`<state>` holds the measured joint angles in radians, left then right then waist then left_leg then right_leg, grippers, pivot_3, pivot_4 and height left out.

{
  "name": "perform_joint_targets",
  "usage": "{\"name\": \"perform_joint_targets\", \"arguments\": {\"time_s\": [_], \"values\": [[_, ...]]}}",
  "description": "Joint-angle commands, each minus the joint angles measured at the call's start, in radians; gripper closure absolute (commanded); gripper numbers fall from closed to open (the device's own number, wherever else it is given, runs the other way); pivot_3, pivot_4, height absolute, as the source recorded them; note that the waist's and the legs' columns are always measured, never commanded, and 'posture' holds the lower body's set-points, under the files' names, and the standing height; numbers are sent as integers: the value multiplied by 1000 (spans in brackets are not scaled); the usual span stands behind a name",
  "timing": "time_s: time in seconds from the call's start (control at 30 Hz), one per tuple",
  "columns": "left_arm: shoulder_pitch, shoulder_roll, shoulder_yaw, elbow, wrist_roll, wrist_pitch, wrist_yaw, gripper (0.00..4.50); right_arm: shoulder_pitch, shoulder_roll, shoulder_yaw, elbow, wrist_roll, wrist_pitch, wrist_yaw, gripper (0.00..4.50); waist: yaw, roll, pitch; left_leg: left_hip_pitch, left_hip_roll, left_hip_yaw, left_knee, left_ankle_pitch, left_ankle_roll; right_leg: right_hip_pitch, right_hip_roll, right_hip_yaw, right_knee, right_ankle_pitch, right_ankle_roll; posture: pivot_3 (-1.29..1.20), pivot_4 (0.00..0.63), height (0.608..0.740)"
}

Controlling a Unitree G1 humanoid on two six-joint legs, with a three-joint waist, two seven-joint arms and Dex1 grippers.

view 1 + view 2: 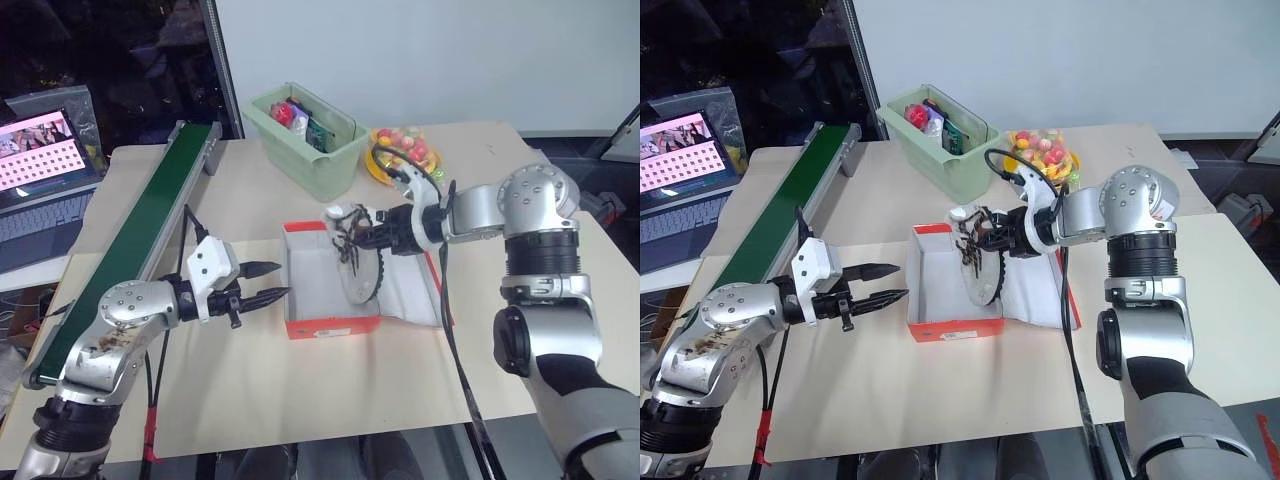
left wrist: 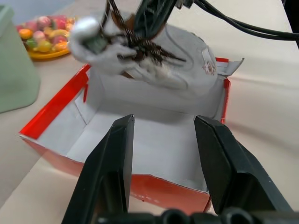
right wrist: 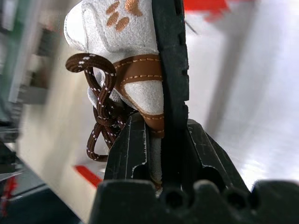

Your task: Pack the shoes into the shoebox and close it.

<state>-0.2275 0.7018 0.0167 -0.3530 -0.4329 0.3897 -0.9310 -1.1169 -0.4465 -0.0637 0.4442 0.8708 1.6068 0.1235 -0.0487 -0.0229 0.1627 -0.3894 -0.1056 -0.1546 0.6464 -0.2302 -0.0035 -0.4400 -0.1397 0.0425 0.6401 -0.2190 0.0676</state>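
The red-orange shoebox (image 1: 335, 327) stands open in the middle of the table, white inside, with nothing on its floor (image 2: 154, 144). Its lid (image 1: 415, 290) lies flat to the right. Over the box hangs one white shoe (image 1: 360, 278) with dark laces, tipped on edge, its black sole facing right. My right gripper (image 1: 388, 236) is shut on it: the fingers (image 3: 133, 140) clamp the shoe's (image 3: 126, 42) upper and sole. My left gripper (image 1: 268, 281) hovers just left of the box, level, pointing at it. It is open (image 2: 164, 122) with nothing between its fingers.
A pale green bin (image 1: 325, 165) with small items stands behind the box. A yellow plate of colourful pieces (image 1: 400, 150) is to its right. A green conveyor belt (image 1: 140, 235) runs along the table's left side, and a laptop (image 1: 40, 180) sits beyond it.
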Motion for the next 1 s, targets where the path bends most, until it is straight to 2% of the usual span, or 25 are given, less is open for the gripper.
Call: {"name": "perform_joint_targets", "arguments": {"time_s": [0.03, 0.47, 0.53, 0.77, 1.0], "values": [[-24, -5, 6, -12, 5, -19, 8, 2338, -10, 0, 22, -8, -50, 7, 62, 3877, 0, 0, 0, 0, 0, 0, 0, 0, 0, 0, 0, 0, 0, 0, 0, 0, 150, 740], [-34, -1, -11, -37, 16, -31, -4, 2338, 13, 51, 177, 43, -252, -101, 221, 3877, 1, 0, 0, 0, 0, 0, 1, 0, 0, 0, 0, 0, 0, 0, 0, 0, 150, 740], [-40, -2, -10, -35, 17, -33, -4, 2279, 15, 56, 191, 52, -278, -120, 238, 3042, 0, 0, 0, 0, 0, 0, 1, 0, 0, 0, 0, 0, 0, 0, 0, 0, 150, 740], [-55, -14, -17, -26, 30, -42, -2, 2279, -3, 97, 187, 36, -331, -158, 275, 746, -2, 0, 0, 0, 0, 0, 1, 0, 0, 0, 0, 0, 1, 0, 0, 0, 150, 740], [-69, -22, -22, -13, 37, -45, -4, 2279, -39, 125, 162, -49, -351, -185, 291, 746, -8, 0, 0, 0, 0, 0, 2, 0, 0, 0, 0, 0, 1, 0, 0, 0, 150, 740]]}}
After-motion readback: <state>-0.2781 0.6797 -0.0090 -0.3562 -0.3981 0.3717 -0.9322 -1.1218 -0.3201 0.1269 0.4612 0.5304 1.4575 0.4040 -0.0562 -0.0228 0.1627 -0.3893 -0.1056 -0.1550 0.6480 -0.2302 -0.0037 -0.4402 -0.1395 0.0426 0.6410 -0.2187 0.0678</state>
